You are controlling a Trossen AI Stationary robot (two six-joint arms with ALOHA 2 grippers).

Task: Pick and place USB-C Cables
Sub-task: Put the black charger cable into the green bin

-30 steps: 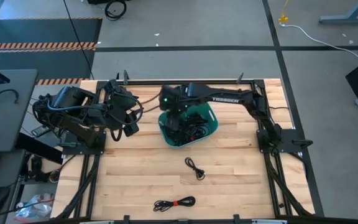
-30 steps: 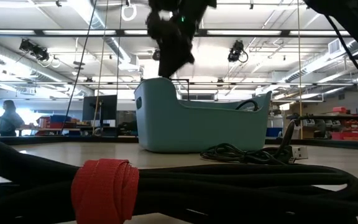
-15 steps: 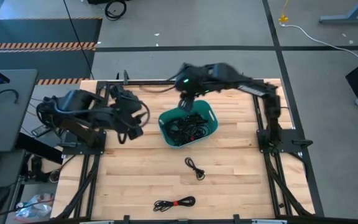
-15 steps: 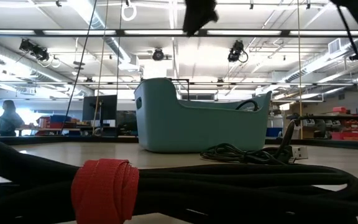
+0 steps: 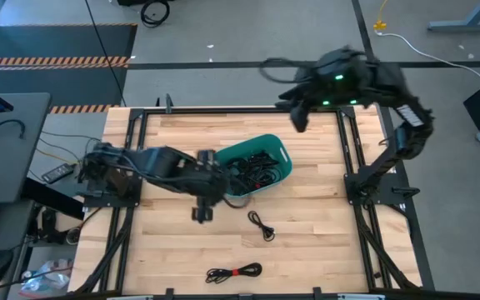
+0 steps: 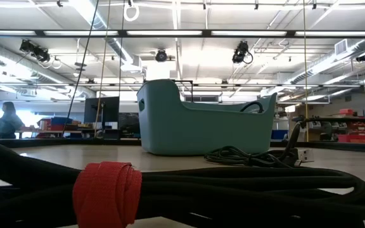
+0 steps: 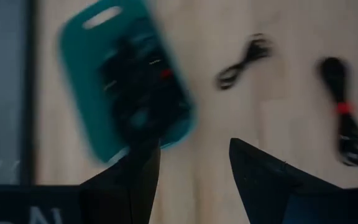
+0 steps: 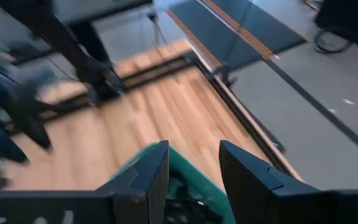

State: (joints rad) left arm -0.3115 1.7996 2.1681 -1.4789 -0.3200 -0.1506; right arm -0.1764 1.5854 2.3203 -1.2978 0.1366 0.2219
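A teal basket (image 5: pixel 275 150) stands mid-table with several black USB-C cables (image 5: pixel 252 169) heaped inside. One loose black cable (image 5: pixel 261 225) lies on the wood near it. Another, bound with a red tie (image 5: pixel 233 272), lies by the near edge. My left gripper (image 5: pixel 202 213) hangs open above the table, just off the basket's near-left corner, with nothing between its fingers (image 7: pixel 129 180). My right gripper (image 5: pixel 297 115) is raised high over the table's far right part, open and empty. In its wrist view the basket's rim (image 8: pixel 188 163) shows below.
Black frame rails (image 5: pixel 352 158) run along the table's sides. Bare wood lies between the basket and the two loose cables. In the low view the red-tied cable (image 6: pixel 103 193) fills the foreground before the basket (image 6: pixel 195 126). A person (image 6: pixel 8 120) sits far off.
My right gripper has risen out of the basket and swung up toward the table's far right corner, still open. My left gripper has reached from the left side toward the basket's near-left corner, sinking and tipping downward, its fingers still open.
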